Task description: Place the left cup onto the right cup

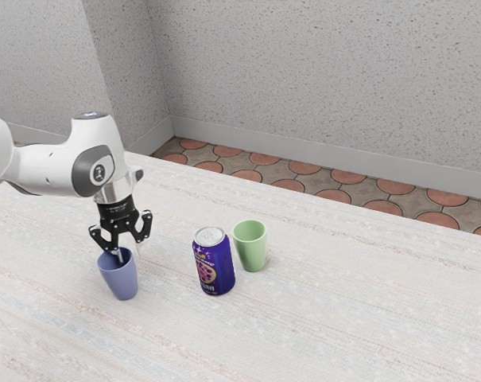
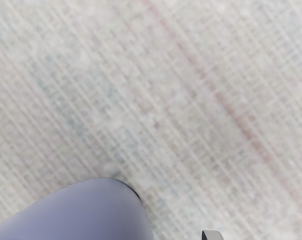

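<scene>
**Pale bench, three things in a row**

The pale, streaked bench [image 1: 343,318] carries a pale blue plastic cup [image 1: 119,274] at the exterior view's left, slightly tilted. A purple metal drink can [image 1: 214,261] stands upright in the middle. A light green plastic cup [image 1: 250,245] stands upright just beside it.

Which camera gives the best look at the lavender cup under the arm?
The exterior view: the lavender cup shows whole, rim to base, right under the end effector. The wrist view catches a blurred stretch of its side.
</scene>
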